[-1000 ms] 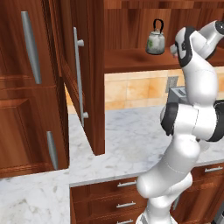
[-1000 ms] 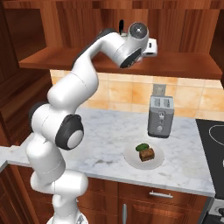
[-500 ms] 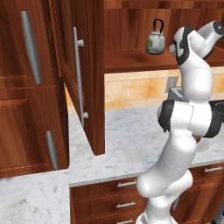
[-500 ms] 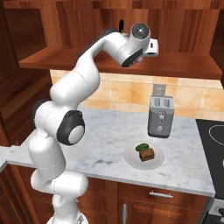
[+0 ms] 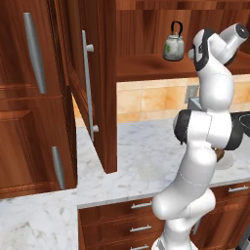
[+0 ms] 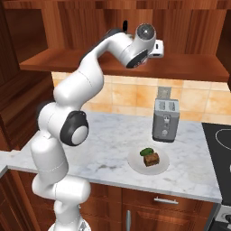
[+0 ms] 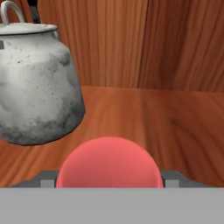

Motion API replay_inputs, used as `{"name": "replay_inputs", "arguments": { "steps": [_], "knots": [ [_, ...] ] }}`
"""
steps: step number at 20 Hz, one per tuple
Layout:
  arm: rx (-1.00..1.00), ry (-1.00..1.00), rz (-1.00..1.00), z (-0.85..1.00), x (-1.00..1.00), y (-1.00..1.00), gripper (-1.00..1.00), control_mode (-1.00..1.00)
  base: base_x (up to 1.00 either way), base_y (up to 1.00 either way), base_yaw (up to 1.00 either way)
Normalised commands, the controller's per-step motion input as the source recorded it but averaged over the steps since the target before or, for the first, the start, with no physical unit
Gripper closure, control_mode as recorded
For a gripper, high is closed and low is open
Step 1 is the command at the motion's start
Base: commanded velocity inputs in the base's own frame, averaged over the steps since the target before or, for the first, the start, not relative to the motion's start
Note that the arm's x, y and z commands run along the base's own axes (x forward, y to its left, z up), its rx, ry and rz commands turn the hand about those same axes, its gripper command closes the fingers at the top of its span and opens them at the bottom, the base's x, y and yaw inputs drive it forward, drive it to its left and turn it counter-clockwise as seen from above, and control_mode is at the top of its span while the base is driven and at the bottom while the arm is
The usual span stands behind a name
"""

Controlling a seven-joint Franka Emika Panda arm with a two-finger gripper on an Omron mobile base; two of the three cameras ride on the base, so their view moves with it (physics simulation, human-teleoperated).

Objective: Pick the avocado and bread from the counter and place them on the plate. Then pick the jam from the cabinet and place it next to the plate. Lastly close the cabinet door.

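While the arm reaches into the cabinet (image 5: 141, 29), step in hand: fetching the jam, judged from the loaded plate
Cabinet door (image 5: 95, 83): far left, swung wide open with its silver bar handle (image 5: 88, 88) facing out; it has to stay open so the arm can reach the shelf, so closing it comes last
Kettle (image 7: 35, 83): on the shelf, just left of the jam in the hand view; near enough that a sideways pull could knock it
Jam (image 7: 108, 162): red pot upright on the cabinet shelf, low and centred in the hand view, lined up for a straight grasp
Fingers (image 7: 173, 178): one on each side of the jam, part open; whether they press on it yet cannot be told
Worktop (image 6: 103, 144): bare marble left of the plate, a likely spot for the jam
Plate (image 6: 135, 159): on the worktop, carrying the avocado (image 6: 145, 152) and the bread (image 6: 152, 159), touching each other
Toaster (image 6: 164, 119): just behind the plate, so that side looks tight
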Motion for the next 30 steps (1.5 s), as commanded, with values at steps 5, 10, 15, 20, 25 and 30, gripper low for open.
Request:
{"name": "replay_inputs", "arguments": {
  "steps": [5, 10, 15, 20, 25, 30],
  "knots": [
    [0.0, 0.02, 0.0, 0.0, -0.01, -0.08, 1.0, -1.0, 0.0, 0.0, 0.0],
    [0.0, 0.0, 0.0, -0.01, -0.33, -0.14, 1.0, -1.0, 0.0, 0.0, 0.0],
    [0.02, 0.0, 0.0, 0.0, -0.45, -0.1, 1.0, -1.0, 0.0, 0.0, 0.0],
    [0.0, 0.0, 0.0, 0.0, -0.56, -0.03, 1.0, -1.0, 0.0, 0.0, 0.0],
    [0.0, 0.01, 0.0, -0.03, -0.63, 0.0, 1.0, -1.0, 0.0, 0.0, 0.0],
    [0.0, 0.03, 0.0, -0.06, -0.67, 0.01, 1.0, -1.0, 0.0, 0.0, 0.0]
  ]
}}
